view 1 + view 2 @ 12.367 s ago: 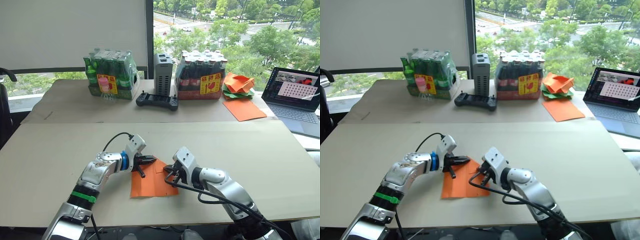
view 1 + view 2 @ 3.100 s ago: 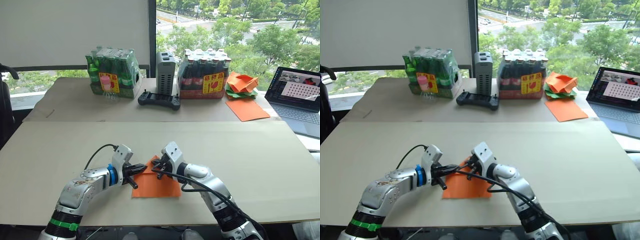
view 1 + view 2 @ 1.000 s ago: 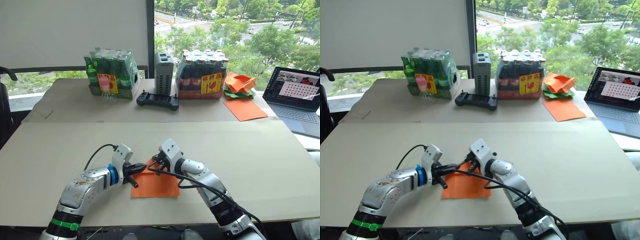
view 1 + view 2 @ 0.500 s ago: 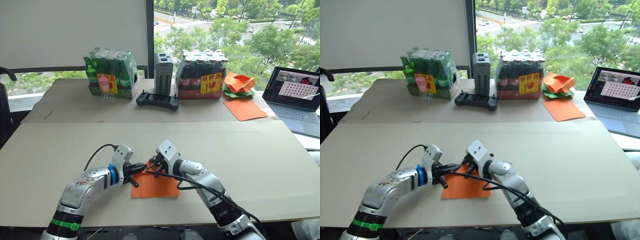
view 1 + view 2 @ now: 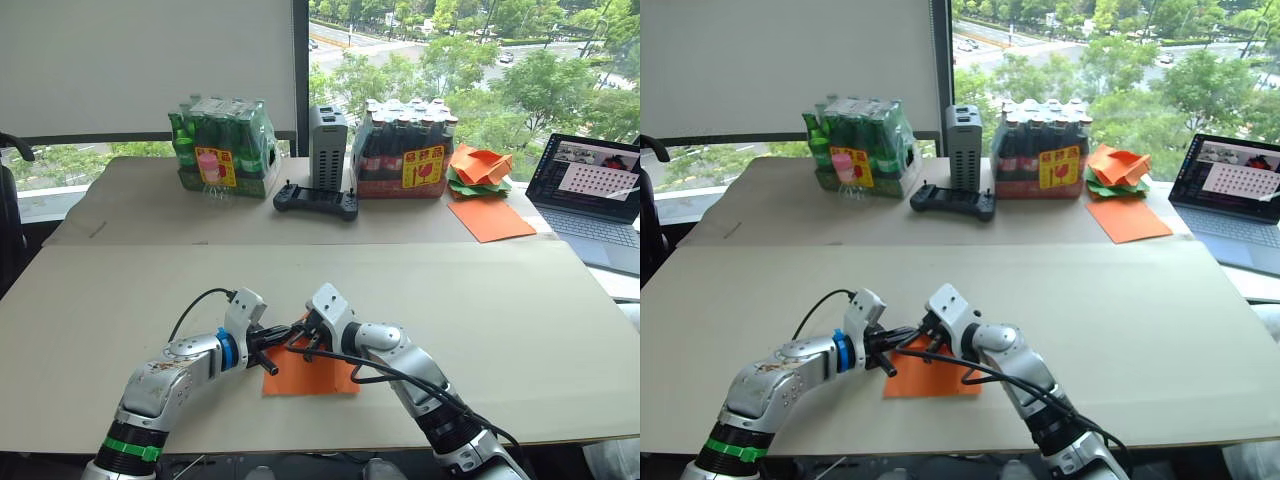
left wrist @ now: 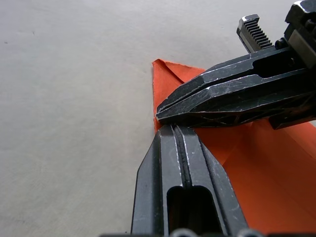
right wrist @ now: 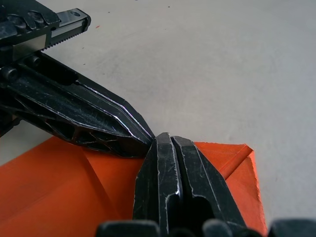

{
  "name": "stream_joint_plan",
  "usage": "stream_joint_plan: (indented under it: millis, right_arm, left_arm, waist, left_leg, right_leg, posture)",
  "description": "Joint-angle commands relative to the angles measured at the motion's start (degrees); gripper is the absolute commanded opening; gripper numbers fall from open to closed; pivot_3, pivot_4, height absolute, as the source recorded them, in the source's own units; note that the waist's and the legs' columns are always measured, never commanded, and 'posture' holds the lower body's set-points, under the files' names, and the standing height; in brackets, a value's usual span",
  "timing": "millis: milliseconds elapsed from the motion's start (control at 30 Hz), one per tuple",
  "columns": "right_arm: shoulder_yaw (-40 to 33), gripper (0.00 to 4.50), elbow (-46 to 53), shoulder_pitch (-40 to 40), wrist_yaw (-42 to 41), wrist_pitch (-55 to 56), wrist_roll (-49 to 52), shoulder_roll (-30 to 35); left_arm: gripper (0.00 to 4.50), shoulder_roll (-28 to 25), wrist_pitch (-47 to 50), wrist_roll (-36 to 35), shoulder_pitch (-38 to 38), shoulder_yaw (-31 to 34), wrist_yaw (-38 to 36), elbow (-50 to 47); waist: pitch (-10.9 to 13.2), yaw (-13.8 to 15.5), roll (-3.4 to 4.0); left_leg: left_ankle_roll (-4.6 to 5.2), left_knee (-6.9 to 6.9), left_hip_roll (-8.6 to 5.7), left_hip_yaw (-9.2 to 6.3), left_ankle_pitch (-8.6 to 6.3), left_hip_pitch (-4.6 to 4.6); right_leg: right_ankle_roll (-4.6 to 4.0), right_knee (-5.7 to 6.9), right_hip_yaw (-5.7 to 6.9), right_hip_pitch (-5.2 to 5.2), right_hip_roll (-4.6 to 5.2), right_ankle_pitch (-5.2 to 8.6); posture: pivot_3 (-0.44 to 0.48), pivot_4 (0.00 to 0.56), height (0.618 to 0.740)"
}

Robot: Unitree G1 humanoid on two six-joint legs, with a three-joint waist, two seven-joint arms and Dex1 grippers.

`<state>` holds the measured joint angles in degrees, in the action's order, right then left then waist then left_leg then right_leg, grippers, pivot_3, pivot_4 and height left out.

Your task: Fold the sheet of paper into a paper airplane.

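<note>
The thin bright-orange sheet of paper [image 5: 310,372], partly folded with one corner turned in, is shown lying flat on the near edge of the pale cardboard-covered table [image 5: 520,330], between the two arms. The left gripper [image 6: 173,129] is seen with its two black fingers pressed together, tips resting on the sheet's folded corner. The right gripper [image 7: 165,140] is likewise closed, its tips set on the same corner, touching the left gripper's tips. Whether a paper layer is caught between either pair of fingers cannot be told.

Risks, as judged: the sheet may be dragged across the table if one tip slides while the other pins; the thin paper may be torn or buckled where both tips bear on one point; a crease may be set askew.

Counts: one sheet in work; two shrink-wrapped bottle packs [image 5: 222,145]; one grey upright box [image 5: 327,148]; one black handheld controller [image 5: 315,202]; one heap of orange and green crumpled papers [image 5: 477,168]; one larger smooth orange sheet [image 5: 488,218]; one open laptop [image 5: 592,195].
</note>
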<state>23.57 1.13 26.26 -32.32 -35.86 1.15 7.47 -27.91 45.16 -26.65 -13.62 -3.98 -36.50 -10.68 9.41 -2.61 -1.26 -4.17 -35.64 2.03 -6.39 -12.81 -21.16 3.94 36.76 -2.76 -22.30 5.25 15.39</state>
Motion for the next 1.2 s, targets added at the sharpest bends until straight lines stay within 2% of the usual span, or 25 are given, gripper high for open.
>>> stream_joint_plan:
  millis: [33,333,800,1033,1200]
  right_arm:
    - [0.6,0.00,-2.3,-0.5,0.3,-1.5,-0.9,0.7]
    - [-3.5,0.00,-3.9,0.9,2.5,-0.4,-1.1,2.2]
    - [-3.2,0.00,-2.6,-0.1,3.0,-0.6,-1.0,3.2]
    - [-2.5,0.00,-2.4,-0.5,3.0,-0.9,-0.9,2.7]
    - [-2.3,0.00,-2.5,-0.6,2.9,-0.8,-0.8,2.7]
  left_arm:
    - [0.02,-0.2,0.8,1.5,0.6,-0.4,1.2,0.9]
    - [0.02,-0.3,0.5,1.7,0.5,-0.6,0.9,1.2]
    - [0.02,-0.5,1.1,1.3,0.5,-0.9,0.5,0.3]
    - [0.02,-1.2,2.1,0.8,2.1,-0.5,0.7,-2.0]
    - [0.02,-3.5,3.5,0.0,6.2,0.2,0.2,-6.5]
  waist:
    - [0.0,0.0,0.00]
    - [0.0,0.1,0.00]
    - [0.0,0.1,0.00]
    - [0.0,0.1,0.00]
    - [0.0,0.0,0.00]
  left_leg:
    - [0.00,0.00,0.00,0.00,0.00,0.00]
    - [0.00,0.00,-0.01,0.00,0.00,0.00]
    - [0.00,0.00,-0.01,0.00,0.00,-0.01]
    - [0.00,0.01,-0.01,0.00,0.00,-0.03]
    - [0.00,0.10,0.00,0.00,0.00,-0.02]
  right_leg:
    - [0.00,0.00,0.00,0.00,0.00,0.00]
    - [0.00,0.00,0.00,0.00,0.01,0.00]
    - [0.00,-0.01,0.00,0.00,0.01,0.00]
    - [0.01,-0.04,0.00,0.00,0.01,0.00]
    - [-0.01,-0.07,0.00,-0.02,0.02,0.01]
  posture:
    - [0.000,0.150,0.740]
    - [0.000,0.150,0.740]
    - [0.000,0.150,0.740]
    - [0.000,0.150,0.740]
    - [0.000,0.150,0.740]
